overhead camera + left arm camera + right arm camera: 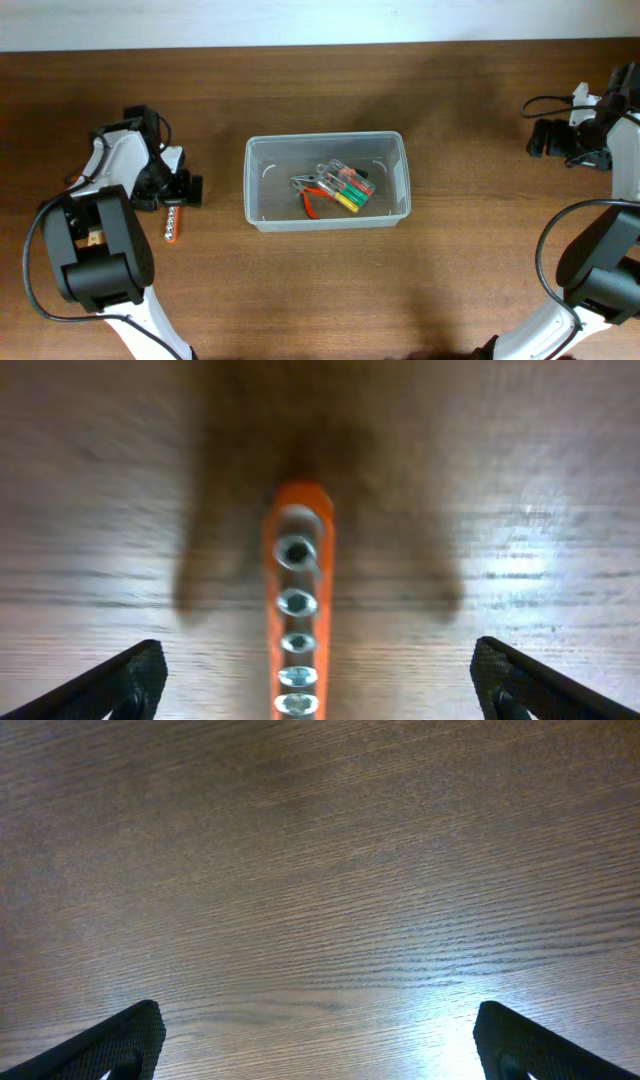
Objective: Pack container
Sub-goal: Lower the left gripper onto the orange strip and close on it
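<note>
The clear plastic container [327, 180] sits mid-table; inside lie orange-handled pliers [313, 195] and a small clear case with yellow, green and red pieces [350, 186]. An orange socket holder with several silver sockets [172, 226] lies on the table at the left. It fills the middle of the left wrist view [298, 620]. My left gripper [184, 190] is open just above it, with the holder centred between its fingertips [318, 678]. My right gripper [545, 137] is open and empty at the far right over bare wood [318, 1038].
The table's far edge meets a white wall [320, 20] along the top. Both arm bases stand at the near corners, left [95, 255] and right [600, 260].
</note>
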Motion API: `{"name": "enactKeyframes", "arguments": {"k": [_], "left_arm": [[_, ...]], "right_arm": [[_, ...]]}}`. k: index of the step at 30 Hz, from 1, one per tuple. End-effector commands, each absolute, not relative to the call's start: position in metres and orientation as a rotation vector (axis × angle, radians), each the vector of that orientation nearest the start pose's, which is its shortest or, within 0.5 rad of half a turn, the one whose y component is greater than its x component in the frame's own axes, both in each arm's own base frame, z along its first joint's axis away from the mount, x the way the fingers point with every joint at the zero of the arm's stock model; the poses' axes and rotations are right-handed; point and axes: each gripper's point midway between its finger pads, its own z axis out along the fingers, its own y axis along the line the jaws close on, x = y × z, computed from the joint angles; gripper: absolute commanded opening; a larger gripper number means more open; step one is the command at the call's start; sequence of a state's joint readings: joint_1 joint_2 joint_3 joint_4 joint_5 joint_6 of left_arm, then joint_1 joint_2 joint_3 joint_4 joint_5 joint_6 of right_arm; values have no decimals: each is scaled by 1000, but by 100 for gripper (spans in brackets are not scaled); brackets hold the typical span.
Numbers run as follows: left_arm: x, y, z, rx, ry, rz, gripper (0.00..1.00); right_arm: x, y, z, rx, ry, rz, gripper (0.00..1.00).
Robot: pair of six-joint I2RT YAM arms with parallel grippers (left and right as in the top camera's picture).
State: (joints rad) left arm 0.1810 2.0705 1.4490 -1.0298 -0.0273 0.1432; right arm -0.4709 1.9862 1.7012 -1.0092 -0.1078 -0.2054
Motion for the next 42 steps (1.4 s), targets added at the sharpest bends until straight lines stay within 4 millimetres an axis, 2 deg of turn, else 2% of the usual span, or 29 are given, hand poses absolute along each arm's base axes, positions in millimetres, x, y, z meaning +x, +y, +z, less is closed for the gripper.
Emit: {"name": "enactKeyframes", "arguments": {"k": [1, 9, 15, 19, 31, 32, 35, 37, 42], "left_arm": [[343, 63, -4, -112, 3264, -42, 99], [333, 62, -13, -112, 3286, -42, 99], [335, 65, -15, -113, 3274, -19, 99], [335, 73, -15, -108, 3277, 63, 99], [335, 74, -15, -108, 3276, 67, 100], [335, 74, -15, -108, 3275, 68, 96], [336, 74, -15, -107, 3271, 68, 76], [336, 74, -16, -108, 3270, 70, 69], [336, 77, -15, -106, 3271, 100, 62]], "right_arm": [[405, -185, 107, 362, 2822, 28, 99], [405, -185, 107, 362, 2822, 28, 99], [405, -185, 107, 362, 2822, 28, 99], [405, -185, 107, 362, 2822, 28, 99], [405, -185, 107, 362, 2822, 28, 99], [405, -185, 107, 362, 2822, 28, 99], [405, -185, 107, 362, 2822, 28, 99], [405, -185, 107, 362, 2822, 28, 98], [405, -185, 107, 362, 2822, 28, 99]]}}
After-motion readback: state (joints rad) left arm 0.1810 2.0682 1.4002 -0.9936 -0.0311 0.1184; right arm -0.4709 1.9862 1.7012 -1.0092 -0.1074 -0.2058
